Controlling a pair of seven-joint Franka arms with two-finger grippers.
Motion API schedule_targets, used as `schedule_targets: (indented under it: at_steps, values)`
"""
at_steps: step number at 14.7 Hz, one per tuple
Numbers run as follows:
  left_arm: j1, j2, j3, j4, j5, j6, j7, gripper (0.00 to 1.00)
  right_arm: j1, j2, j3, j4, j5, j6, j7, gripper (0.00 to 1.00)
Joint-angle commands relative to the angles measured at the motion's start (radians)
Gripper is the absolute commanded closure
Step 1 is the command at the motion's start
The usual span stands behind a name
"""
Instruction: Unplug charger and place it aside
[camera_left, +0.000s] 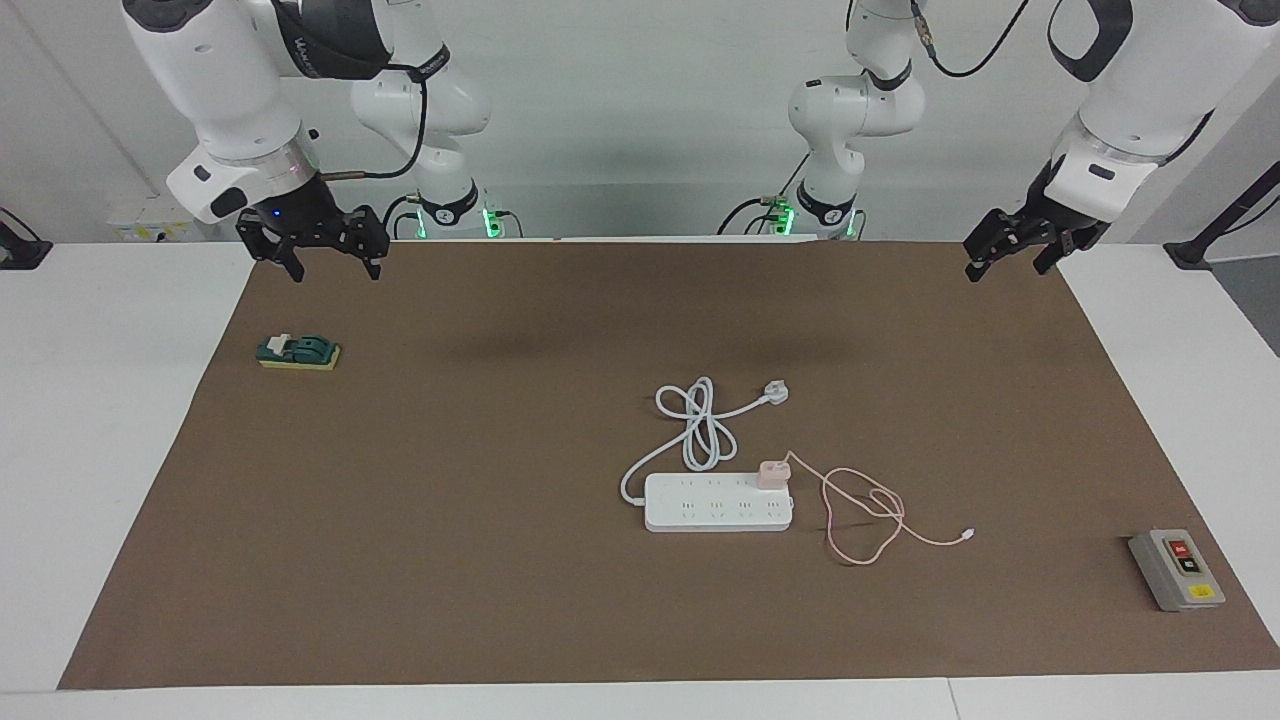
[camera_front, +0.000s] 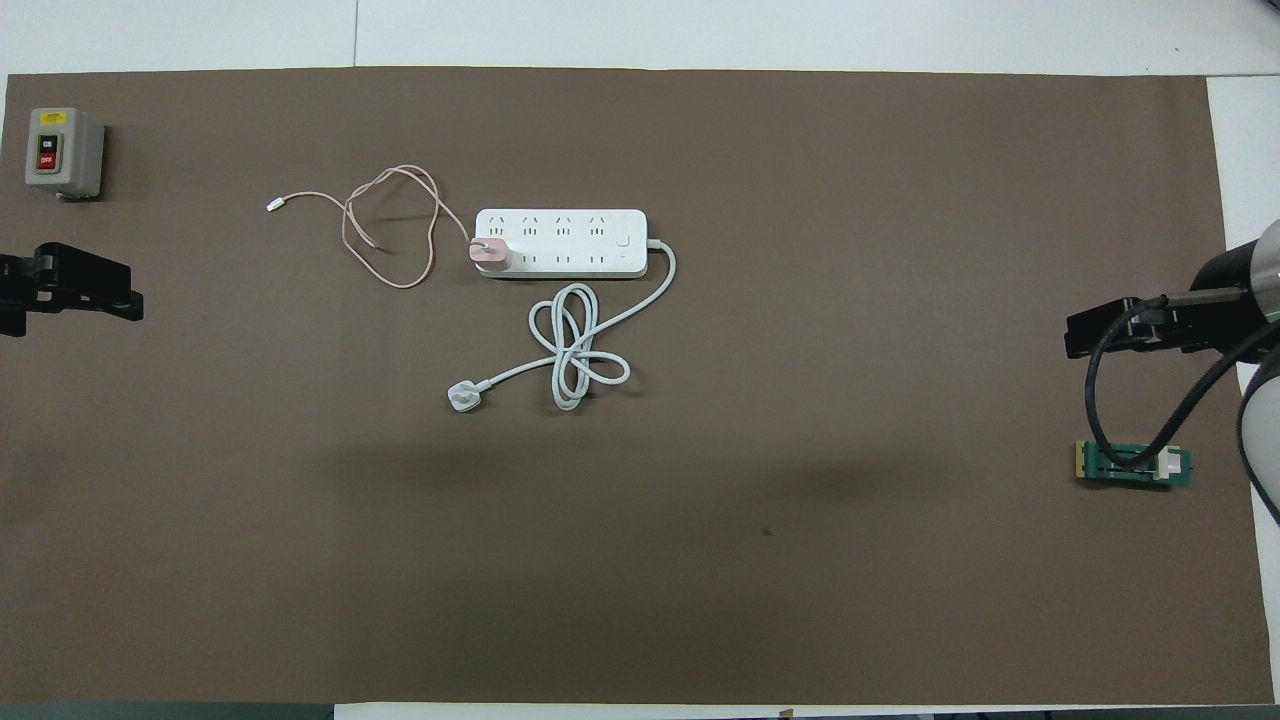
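The pale pink charger cube is plugged into the white power strip, at the strip's end toward the left arm. Its thin pink cable loops on the mat toward the left arm's end and finishes in a small white connector. The charger and strip also show in the overhead view. My left gripper hangs open and empty above the mat's edge at the left arm's end. My right gripper hangs open and empty above the mat's edge at the right arm's end. Both arms wait.
The strip's thick white cord lies coiled nearer the robots, ending in a white plug. A grey switch box sits at the left arm's end. A green object on a yellow pad lies below the right gripper. A brown mat covers the table.
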Motion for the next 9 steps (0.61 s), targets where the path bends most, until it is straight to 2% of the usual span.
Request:
schedule_targets:
  at_steps: [1,9]
  values:
    - [-0.006,-0.011,0.002,-0.020,0.012,0.015,-0.006,0.00,-0.018,-0.007,0.010,0.001,-0.008,0.000,-0.014,0.00]
    - [0.009,-0.011,-0.002,-0.014,0.012,0.020,-0.002,0.00,-0.018,-0.007,0.010,0.001,-0.008,0.000,-0.014,0.00]
